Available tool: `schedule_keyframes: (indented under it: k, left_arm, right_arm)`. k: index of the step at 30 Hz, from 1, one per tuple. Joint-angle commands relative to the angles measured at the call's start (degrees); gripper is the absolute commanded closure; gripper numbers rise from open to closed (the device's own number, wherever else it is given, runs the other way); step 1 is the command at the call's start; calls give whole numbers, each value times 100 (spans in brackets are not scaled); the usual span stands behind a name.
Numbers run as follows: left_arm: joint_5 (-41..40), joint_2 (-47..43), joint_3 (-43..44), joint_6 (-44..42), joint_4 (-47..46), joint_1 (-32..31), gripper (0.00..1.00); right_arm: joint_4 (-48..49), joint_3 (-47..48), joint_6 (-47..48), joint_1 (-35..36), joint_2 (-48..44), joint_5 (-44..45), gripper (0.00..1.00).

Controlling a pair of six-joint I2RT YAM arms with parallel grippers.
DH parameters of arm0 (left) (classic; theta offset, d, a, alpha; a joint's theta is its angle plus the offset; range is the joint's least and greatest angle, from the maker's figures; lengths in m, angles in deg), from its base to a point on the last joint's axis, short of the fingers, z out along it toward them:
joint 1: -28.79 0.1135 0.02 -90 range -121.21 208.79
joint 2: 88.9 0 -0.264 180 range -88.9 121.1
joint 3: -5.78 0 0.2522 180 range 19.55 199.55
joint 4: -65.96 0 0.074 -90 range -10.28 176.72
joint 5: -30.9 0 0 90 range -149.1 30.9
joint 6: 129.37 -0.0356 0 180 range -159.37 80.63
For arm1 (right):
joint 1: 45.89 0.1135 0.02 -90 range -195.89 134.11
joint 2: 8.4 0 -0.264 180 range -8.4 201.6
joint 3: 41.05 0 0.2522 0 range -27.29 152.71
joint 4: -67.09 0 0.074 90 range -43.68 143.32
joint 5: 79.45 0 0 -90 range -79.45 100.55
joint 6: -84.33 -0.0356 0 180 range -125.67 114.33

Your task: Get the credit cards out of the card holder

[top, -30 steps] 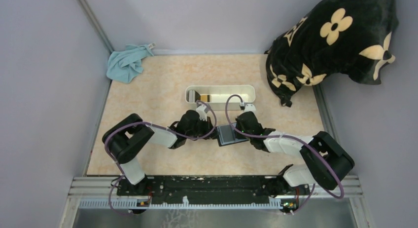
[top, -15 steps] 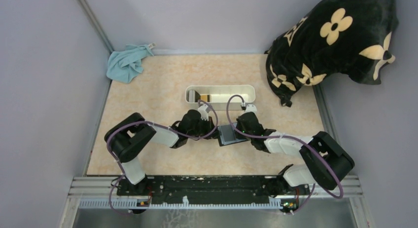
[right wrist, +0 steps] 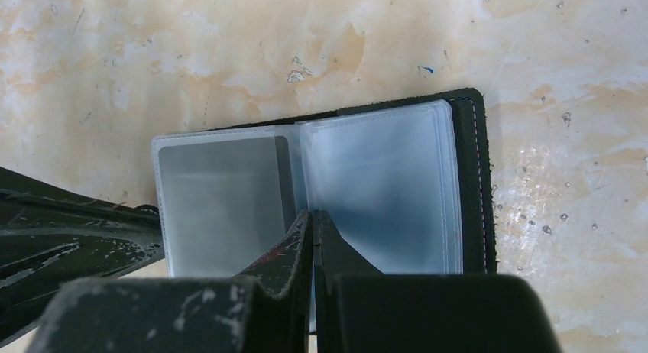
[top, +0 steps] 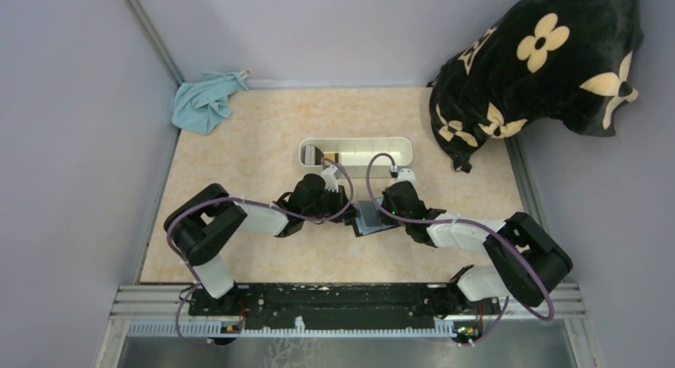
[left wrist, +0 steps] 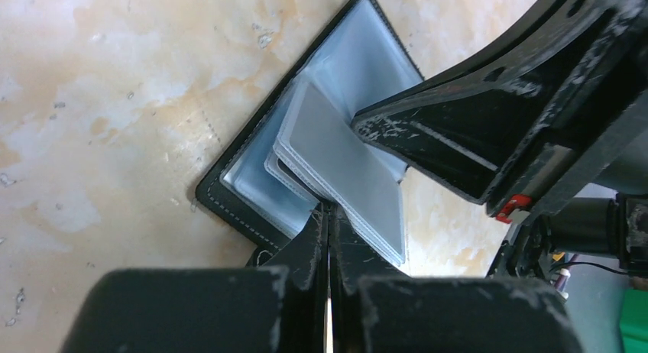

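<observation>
Left wrist: left gripper closed at the edge of the card holder's plastic sleeves. Right wrist: right gripper closed, tips on the fold of the open card holder.

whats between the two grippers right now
The open card holder lies between left gripper and right gripper on the table; clearest in the top view.

Left gripper closed at the card holder's plastic sleeves
</observation>
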Motion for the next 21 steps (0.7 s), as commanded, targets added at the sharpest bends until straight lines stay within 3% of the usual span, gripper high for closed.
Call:
schedule_keyframes:
  k: [1,21]
  left_arm:
    - [186,-176,233,-20,-43,-80,100]
    - [319,33,465,-111,-16,-87,99]
  right_arm:
    - [223,-81,-81,-16,-40,-282,100]
    - [162,-190,-102,-15,-547,-262,100]
